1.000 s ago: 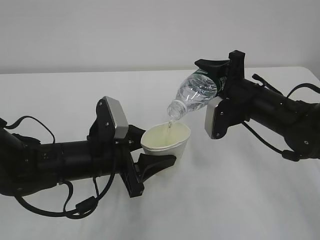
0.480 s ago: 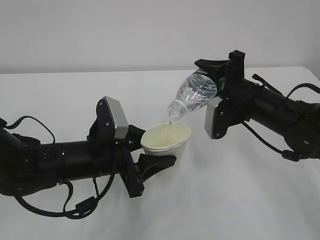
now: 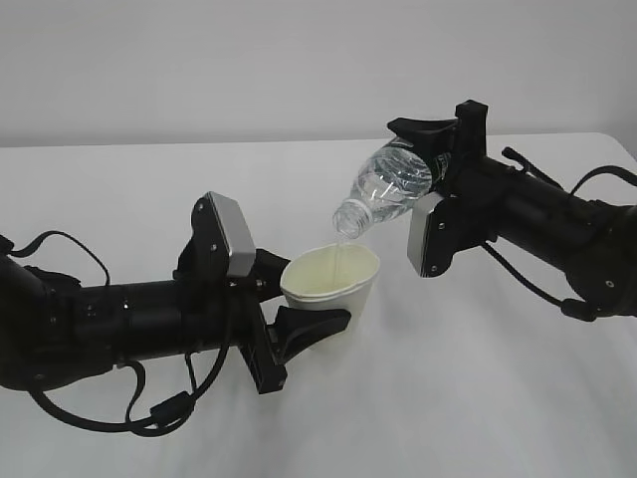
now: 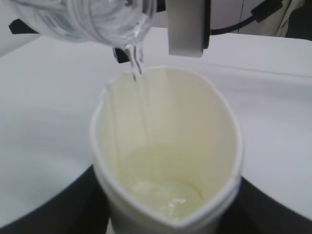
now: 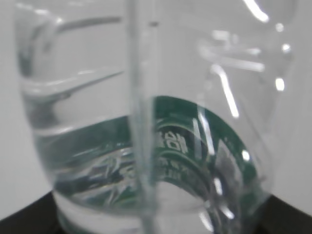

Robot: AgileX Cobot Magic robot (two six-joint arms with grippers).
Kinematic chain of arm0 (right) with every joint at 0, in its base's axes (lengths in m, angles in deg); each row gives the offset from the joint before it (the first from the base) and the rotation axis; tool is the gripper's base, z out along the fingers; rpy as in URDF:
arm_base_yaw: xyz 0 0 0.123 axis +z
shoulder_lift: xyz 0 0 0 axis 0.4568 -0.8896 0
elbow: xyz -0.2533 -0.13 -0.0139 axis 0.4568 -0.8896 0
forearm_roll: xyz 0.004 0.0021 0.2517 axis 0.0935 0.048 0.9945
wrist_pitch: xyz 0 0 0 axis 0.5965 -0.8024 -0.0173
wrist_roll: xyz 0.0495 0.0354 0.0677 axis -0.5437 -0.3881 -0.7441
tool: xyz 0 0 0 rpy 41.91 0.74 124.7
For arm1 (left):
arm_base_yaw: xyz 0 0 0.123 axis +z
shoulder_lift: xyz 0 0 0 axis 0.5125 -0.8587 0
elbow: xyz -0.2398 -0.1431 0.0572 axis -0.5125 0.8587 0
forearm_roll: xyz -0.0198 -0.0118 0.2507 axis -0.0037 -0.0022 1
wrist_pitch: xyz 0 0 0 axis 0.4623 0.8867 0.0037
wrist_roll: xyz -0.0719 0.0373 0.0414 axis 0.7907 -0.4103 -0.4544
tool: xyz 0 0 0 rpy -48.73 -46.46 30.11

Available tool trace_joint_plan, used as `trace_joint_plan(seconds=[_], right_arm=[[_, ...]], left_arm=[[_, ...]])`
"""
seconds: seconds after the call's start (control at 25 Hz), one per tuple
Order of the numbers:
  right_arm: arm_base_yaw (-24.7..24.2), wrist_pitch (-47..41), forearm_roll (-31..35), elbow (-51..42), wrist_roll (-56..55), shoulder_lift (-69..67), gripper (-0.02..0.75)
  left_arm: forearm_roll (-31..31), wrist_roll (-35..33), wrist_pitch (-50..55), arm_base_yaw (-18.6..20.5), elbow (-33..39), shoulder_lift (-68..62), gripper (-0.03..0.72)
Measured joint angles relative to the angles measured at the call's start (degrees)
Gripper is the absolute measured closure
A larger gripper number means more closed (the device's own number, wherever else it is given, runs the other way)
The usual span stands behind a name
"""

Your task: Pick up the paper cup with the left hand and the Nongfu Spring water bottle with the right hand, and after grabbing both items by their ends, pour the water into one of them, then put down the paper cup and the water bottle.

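The right tool [image 3: 430, 159] holds the tilted Nongfu Spring water bottle [image 3: 390, 189]; the left tool [image 3: 299, 299] grips the paper cup [image 3: 333, 282] (rim squeezed oval). Any drift could likely send the thin stream [image 4: 138, 68] onto the worktop [image 3: 478, 398]

Left hand [image 3: 299, 304] reaches in low from the left; right hand [image 3: 423, 149] is raised opposite, jaws parted.

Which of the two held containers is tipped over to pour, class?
The Nongfu Spring water bottle, clear with a green label, in the right hand. It tilts mouth-down, while the paper cup in the left hand sits roughly upright beneath it.
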Motion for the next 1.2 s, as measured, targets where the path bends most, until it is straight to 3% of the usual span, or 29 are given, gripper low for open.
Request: trace_joint_plan(seconds=[1.2], right_arm=[[0.00, 0.00, 0.67, 0.00, 1.03, 0.00, 0.281]], left_arm=[[0.00, 0.00, 0.00, 0.00, 0.00, 0.00, 0.276]])
